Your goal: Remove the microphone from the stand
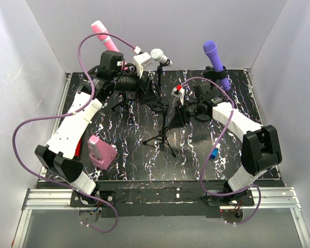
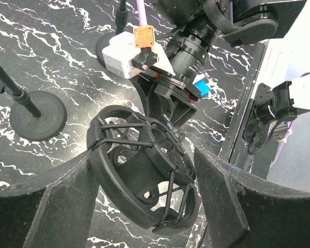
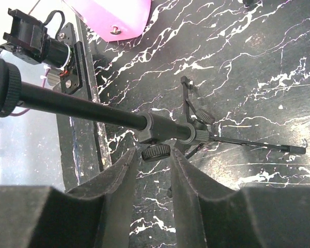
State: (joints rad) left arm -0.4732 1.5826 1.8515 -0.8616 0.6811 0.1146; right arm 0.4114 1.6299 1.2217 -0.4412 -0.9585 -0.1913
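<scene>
Microphone (image 1: 158, 55) lies slanted along the far edge, just beyond the left fingers (image 2: 57, 206), spread wide round the shock mount (image 2: 144, 170); right fingers (image 3: 108, 191) pinch narrow on the stand pole (image 3: 82, 108).

The left arm (image 1: 75, 126) and the right arm (image 1: 237, 120) have white plastic shells between black joint housings. A thin purple cable (image 1: 14, 142) loops along each. The matte black, wedge-shaped gripper fingers (image 2: 62, 206) look grainy.
</scene>
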